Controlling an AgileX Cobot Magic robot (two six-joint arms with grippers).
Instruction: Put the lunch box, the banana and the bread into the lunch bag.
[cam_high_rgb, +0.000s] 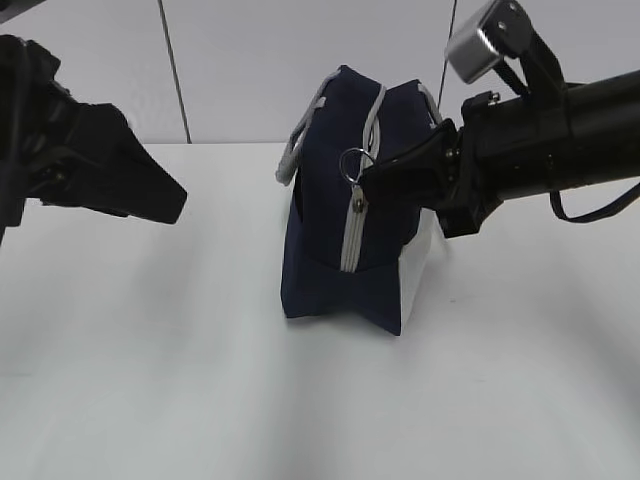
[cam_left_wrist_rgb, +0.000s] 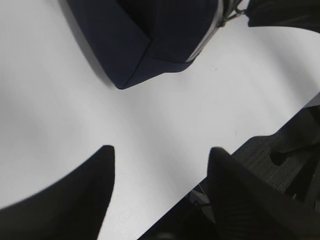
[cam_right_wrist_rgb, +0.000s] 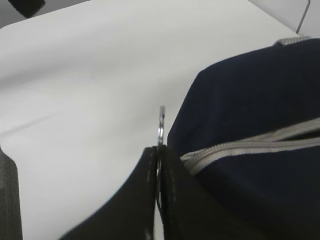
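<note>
**Ring pull gripped at the end of an open lunch bag**

The right pincer is closed on the ring pull of the zipper. The lunch bag stands upright mid-table. The left pincer hangs open, apart from the bag. Lunch box, banana and bread are out of view. Risk: nothing braces the bag, so a pull may drag or tip it, or the thin ring may slip free.

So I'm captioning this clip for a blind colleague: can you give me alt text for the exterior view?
A navy lunch bag stands upright on a white table, its grey zipper open at the top. The right hand reaches in from the right and pinches the zipper's ring pull. The left hand hangs apart at the left, holding nothing.
</note>
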